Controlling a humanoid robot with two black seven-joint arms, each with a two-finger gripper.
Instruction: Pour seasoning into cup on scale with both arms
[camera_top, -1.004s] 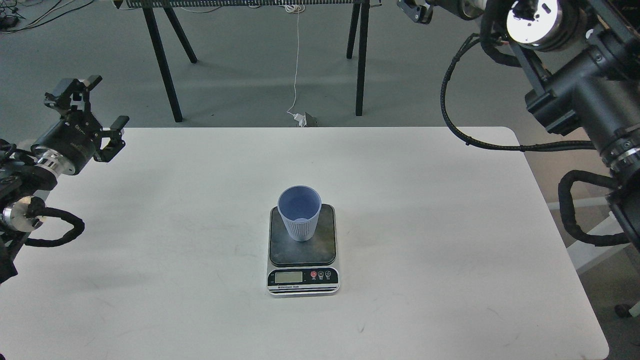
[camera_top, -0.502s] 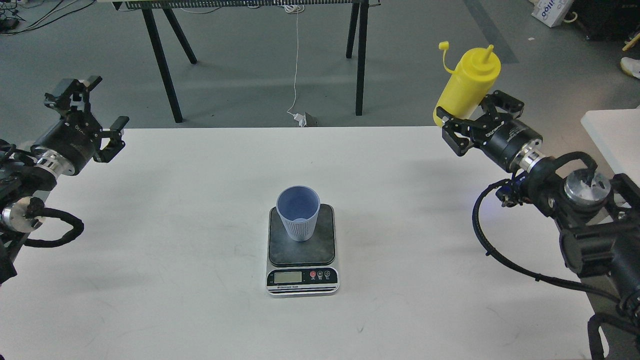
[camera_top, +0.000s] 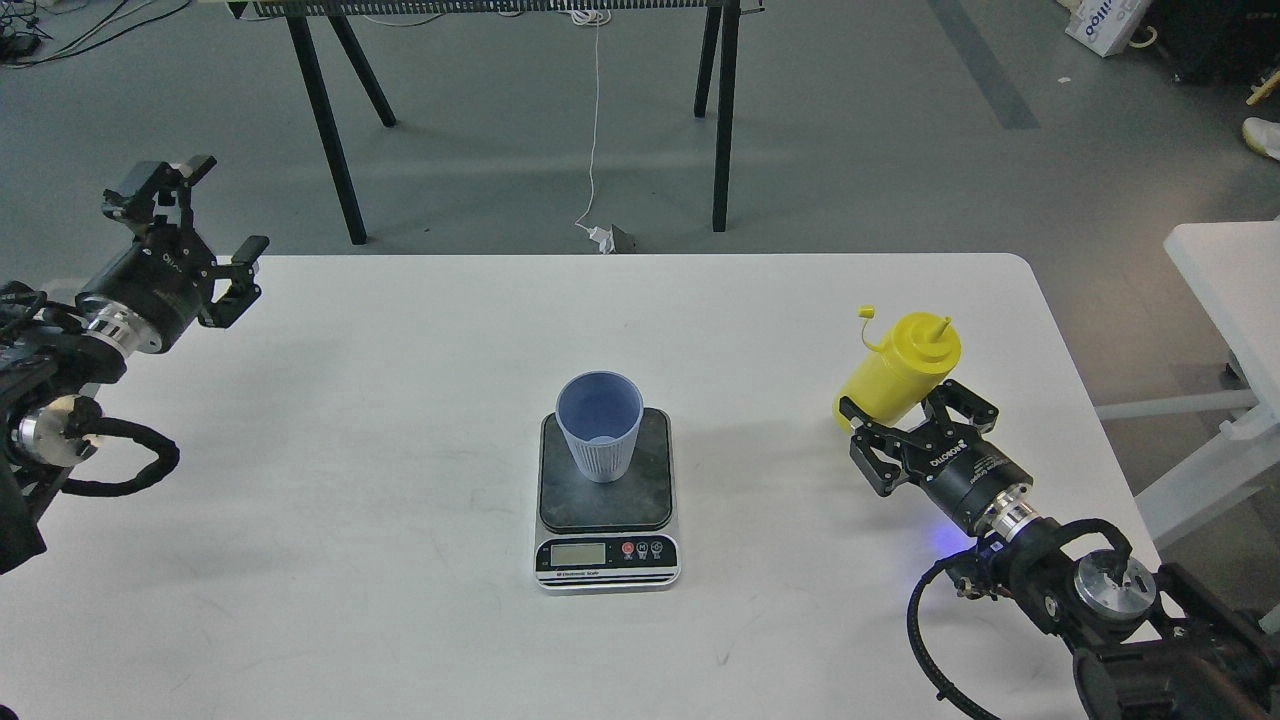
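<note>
The right gripper (camera_top: 905, 425) is closed around the lower body of the seasoning bottle (camera_top: 897, 370), a yellow squeeze bottle that leans to the right with its pointed nozzle up. One finger shows at the bottle's left side and the other at its right, so the bottle sits between the jaws; its small tethered cap (camera_top: 866, 313) sticks up beyond the jaws to the upper left. Whether the bottle's base touches the white table (camera_top: 400, 620) cannot be told.

Well to the left of those jaws, the light-blue cup (camera_top: 598, 425) stands upright on the dark platform of the scale (camera_top: 606, 495), open mouth up, toward the platform's back edge. The scale's display and round buttons face the near edge of the table.

The left gripper (camera_top: 190, 225) hangs over the table's far left corner with its jaws spread apart and nothing between them, well apart from cup and scale.
</note>
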